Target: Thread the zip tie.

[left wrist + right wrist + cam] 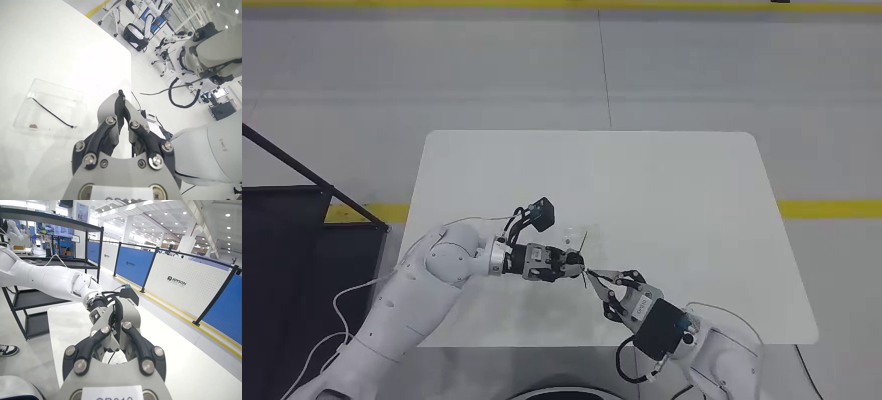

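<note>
The zip tie (170,89) hangs in the air between my two arms, above the front of the white table (692,200). The left wrist camera gives me its black strap plainly: one end is pinched in the right gripper (208,75), and the strap curves across to a free tip just beside the left gripper (122,98). The left gripper's fingers are pressed together on a small black piece at their tips, which I take to be the tie's head, though I cannot be sure.

From above I get the layout instead. The two grippers meet nose to nose near the table's front edge, the left arm coming in from the side and the right from the near corner.

The right wrist camera shows its own fingers (110,315) closed, with the left arm's wrist just beyond them.

On the table beside the left gripper lies a clear tray (56,89) holding a second black tie (51,113), flat and untouched.
</note>
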You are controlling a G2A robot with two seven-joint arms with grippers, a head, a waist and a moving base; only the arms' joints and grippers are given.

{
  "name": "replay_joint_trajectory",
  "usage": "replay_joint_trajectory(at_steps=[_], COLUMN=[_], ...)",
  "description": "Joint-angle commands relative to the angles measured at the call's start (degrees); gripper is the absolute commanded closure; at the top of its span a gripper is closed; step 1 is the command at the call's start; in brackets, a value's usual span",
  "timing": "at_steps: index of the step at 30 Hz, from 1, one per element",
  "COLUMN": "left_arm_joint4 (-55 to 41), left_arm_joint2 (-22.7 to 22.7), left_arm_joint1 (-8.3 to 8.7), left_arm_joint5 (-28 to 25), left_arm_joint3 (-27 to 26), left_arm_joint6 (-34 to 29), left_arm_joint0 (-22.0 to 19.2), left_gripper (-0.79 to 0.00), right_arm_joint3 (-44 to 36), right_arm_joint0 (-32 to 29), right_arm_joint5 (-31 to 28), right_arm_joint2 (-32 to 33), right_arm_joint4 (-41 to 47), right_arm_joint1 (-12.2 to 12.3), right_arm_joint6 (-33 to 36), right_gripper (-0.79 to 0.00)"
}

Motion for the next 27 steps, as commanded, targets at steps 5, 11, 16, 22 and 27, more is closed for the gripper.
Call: replay_joint_trajectory(at_steps=[5,11,16,22,27], left_arm_joint4=[0.00,0.00,0.00,0.00,0.00], left_arm_joint2=[-0.01,-0.01,-0.01,-0.01,-0.01], left_arm_joint1=[0.00,0.00,0.00,0.00,0.00], left_arm_joint5=[-0.01,-0.01,-0.01,-0.01,-0.01], left_arm_joint3=[0.00,0.00,0.00,0.00,0.00], left_arm_joint6=[0.01,0.01,0.01,0.01,0.01], left_arm_joint0=[0.01,0.01,0.01,0.01,0.01], left_gripper=[0.000,0.000,0.000,0.000,0.000], right_arm_joint3=[0.37,0.48,0.52,0.48,0.48], right_arm_joint0=[0.33,0.68,1.03,1.12,1.24], right_arm_joint5=[2.06,4.06,4.50,5.32,5.34], right_arm_joint2=[-0.66,-1.41,-1.97,-2.43,-2.64], right_arm_joint4=[0.33,0.57,0.80,0.84,0.97], right_arm_joint1=[0.04,0.07,0.13,0.24,0.37], right_arm_joint6=[1.11,2.25,2.76,2.61,2.89], right_gripper=[0.000,0.000,0.000,0.000,0.000])
